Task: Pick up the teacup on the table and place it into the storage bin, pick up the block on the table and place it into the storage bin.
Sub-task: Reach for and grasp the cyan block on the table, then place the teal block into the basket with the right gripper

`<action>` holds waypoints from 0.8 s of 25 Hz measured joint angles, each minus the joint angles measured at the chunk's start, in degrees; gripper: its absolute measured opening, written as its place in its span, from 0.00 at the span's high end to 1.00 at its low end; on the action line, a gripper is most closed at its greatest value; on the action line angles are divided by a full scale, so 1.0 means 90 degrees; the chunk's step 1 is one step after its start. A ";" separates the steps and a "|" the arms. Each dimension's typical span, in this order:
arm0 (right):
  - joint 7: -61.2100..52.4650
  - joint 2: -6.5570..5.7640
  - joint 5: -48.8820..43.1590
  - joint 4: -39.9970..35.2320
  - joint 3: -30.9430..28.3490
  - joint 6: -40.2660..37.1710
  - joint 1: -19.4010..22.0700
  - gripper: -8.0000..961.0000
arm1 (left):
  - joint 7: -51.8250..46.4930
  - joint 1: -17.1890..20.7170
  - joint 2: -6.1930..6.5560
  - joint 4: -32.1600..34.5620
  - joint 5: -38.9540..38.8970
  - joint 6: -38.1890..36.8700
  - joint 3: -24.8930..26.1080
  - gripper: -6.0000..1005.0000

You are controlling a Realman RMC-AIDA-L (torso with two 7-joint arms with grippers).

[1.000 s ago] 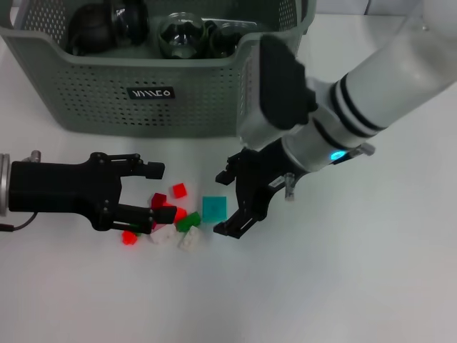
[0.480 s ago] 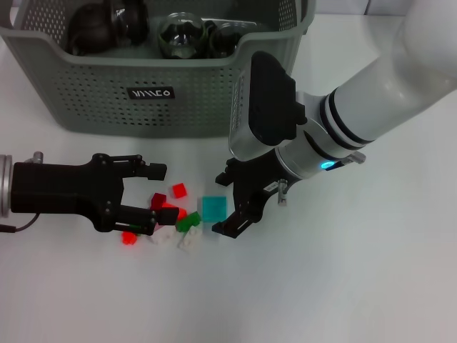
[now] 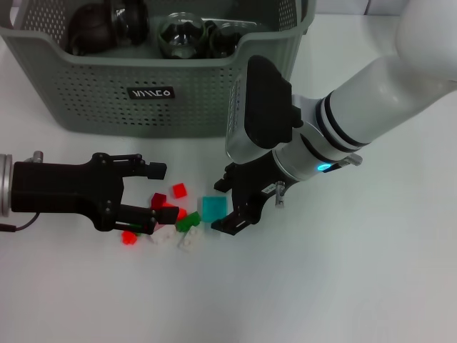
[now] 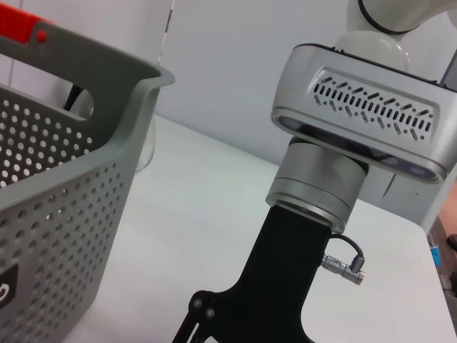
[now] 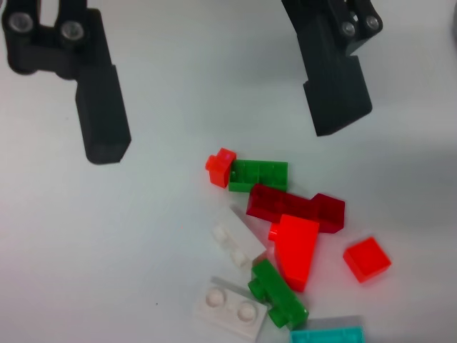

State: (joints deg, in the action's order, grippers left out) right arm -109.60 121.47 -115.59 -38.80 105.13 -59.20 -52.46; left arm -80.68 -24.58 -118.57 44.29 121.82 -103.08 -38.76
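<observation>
The right gripper (image 3: 227, 202), jaws apart, has crept closer around the square teal plastic block (image 3: 213, 208); the left gripper (image 3: 146, 199) waits open beside the scattered bricks.

The storage bin (image 3: 107, 86) runs off the head view's top edge, and the dark round items (image 3: 178, 34) inside it show almost whole above its front wall. The left gripper's (image 3: 148, 199) lower finger covers part of the blocks (image 3: 175, 218). The turquoise block (image 5: 328, 336) is cut by the right wrist view's edge.
</observation>
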 joint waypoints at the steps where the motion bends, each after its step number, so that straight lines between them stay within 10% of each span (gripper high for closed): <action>1: 0.0000 0.0000 0.0002 0.0001 0.0019 0.0012 -0.0001 0.23 | 0.0000 0.0000 0.0000 0.0000 0.0000 0.0002 0.0000 0.14; 12: -0.0083 0.0009 0.0115 0.0005 0.0239 0.0247 -0.0015 0.23 | 0.0057 -0.0014 0.0001 -0.0090 0.0000 0.0036 0.0014 0.14; 20: -0.0240 -0.0059 0.0116 -0.0138 0.0270 0.0108 -0.0067 0.50 | 0.0059 -0.0013 0.0013 -0.0098 0.0000 0.0079 0.0017 0.14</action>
State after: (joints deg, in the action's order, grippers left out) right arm -111.76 120.93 -114.55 -40.04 107.56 -58.22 -53.06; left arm -80.15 -24.69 -118.45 43.41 121.82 -102.36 -38.61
